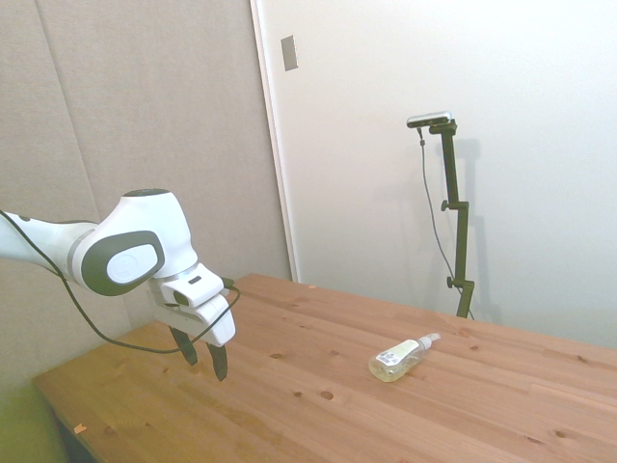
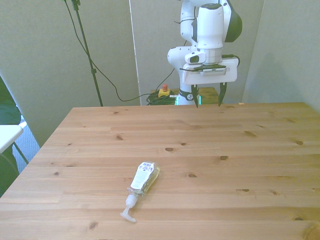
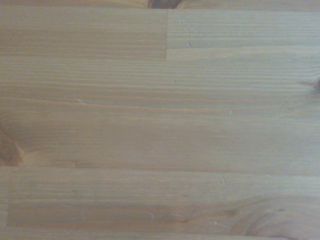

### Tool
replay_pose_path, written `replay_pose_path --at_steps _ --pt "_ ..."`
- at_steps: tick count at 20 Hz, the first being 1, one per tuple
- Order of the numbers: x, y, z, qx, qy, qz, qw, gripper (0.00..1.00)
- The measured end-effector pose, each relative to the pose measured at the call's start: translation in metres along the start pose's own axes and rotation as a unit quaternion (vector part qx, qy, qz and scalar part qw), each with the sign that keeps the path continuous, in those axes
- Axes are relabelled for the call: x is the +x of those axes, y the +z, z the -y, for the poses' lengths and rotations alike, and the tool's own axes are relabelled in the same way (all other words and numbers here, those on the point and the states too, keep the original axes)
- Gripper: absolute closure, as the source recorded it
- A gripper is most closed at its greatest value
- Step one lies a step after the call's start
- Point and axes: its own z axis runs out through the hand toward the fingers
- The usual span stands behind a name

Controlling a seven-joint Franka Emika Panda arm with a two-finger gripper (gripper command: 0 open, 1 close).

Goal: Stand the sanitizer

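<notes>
The pincer [image 2: 206, 100] hangs spread and empty above the surface [image 2: 250, 160]. The sanitizer [image 2: 143, 180] lies on its side well apart from the pincer, clear, yellowish, white pump pointing away from it.

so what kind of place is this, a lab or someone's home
Most likely a lab or test room, not a home. A white arm with an open gripper stands at a bare wooden table, cables run behind it, and plain panel walls close it in. Only the sanitizer lies on the table.

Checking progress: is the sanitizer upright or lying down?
Lying down: the sanitizer rests on its side on the table, pump toward the camera-side edge.
</notes>
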Motion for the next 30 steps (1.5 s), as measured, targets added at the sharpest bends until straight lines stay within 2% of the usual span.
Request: replay_pose_path --at_steps 4,7,10,14,18,24,30 --pt "0.006 -0.002 0.002 0.003 0.012 -0.009 0.9999 0.00" --pt "0.033 -0.007 0.001 0.009 0.037 -0.029 0.9989 0.00" --pt "0.083 -0.012 0.004 0.010 0.068 -0.050 0.9964 0.00" --pt "0.170 -0.012 0.016 0.015 0.109 -0.071 0.9914 0.00" --pt "0.240 -0.007 0.039 0.022 0.131 -0.091 0.9869 0.00" --pt "0.319 0.010 0.058 0.020 0.171 -0.100 0.9800 0.00" --pt "0.375 0.040 0.064 -0.002 0.204 -0.090 0.9748 0.00"
